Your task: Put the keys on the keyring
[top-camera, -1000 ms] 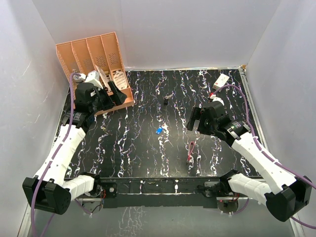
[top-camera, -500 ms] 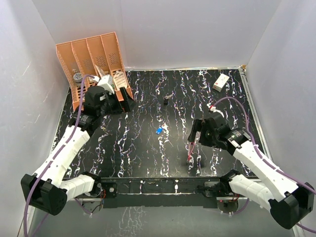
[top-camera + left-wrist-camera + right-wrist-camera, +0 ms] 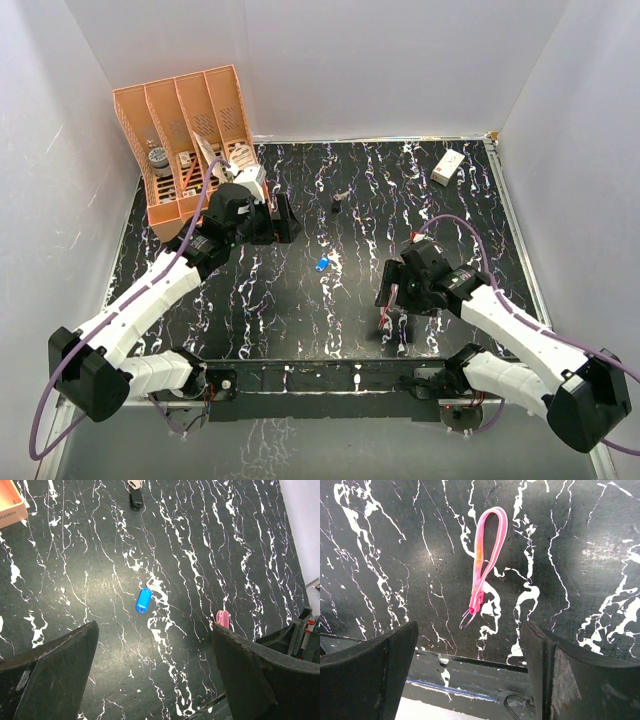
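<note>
Right gripper (image 3: 469,650), jaws spread wide and empty, hangs over the pink keyring (image 3: 477,597) lying flat low and right of centre in the overhead frame, and I fear it may only push this thin strap aside instead of pinching it.

White-walled lab enclosure (image 3: 330,60), marbled table (image 3: 300,300)

blue key (image 3: 143,600) flat, centre | dark key (image 3: 136,499) farther back | pink keyring (image 3: 485,560) flat, apart, nearer
</note>
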Available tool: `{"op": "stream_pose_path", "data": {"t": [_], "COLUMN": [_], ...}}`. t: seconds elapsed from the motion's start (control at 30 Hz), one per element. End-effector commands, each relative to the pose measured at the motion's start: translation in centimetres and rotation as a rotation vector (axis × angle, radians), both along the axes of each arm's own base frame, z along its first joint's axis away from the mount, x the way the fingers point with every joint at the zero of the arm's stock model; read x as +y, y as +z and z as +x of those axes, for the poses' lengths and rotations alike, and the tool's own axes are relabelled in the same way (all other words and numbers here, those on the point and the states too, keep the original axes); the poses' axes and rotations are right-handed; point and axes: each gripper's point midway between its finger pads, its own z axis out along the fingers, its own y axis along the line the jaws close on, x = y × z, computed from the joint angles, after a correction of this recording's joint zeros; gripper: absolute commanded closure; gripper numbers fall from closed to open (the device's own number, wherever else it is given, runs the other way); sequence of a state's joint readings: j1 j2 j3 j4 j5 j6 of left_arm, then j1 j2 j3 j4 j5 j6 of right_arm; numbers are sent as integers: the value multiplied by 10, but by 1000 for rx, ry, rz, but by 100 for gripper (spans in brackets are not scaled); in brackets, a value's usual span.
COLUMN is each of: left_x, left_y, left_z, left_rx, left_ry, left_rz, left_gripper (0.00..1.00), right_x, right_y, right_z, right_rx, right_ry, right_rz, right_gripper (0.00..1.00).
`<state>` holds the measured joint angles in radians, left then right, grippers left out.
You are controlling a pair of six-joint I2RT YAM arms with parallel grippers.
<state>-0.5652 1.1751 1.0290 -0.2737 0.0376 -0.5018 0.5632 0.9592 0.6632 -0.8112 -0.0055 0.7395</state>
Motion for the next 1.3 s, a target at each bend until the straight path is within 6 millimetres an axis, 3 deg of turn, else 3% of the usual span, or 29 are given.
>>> {"op": "stream_pose_path", "data": {"t": [0.0,0.23,1.27], "left_x": [-3,-9,-12], "left_y": [21,19,9], "left_z": [2,1,4], "left_rx": [-47,-49,-51], "left_ry": [10,-5,-14], "left_rz": [0,7,30], "left_gripper": [6,8,7], "right_x": [19,22,16], "right_y": [5,-6,-45], "right_z": [14,17,12], "right_rx": [-47,-19,88], "right_ry": [8,6,-18], "right_rz": [59,29,-59], "right_gripper": [19,31,57]}}
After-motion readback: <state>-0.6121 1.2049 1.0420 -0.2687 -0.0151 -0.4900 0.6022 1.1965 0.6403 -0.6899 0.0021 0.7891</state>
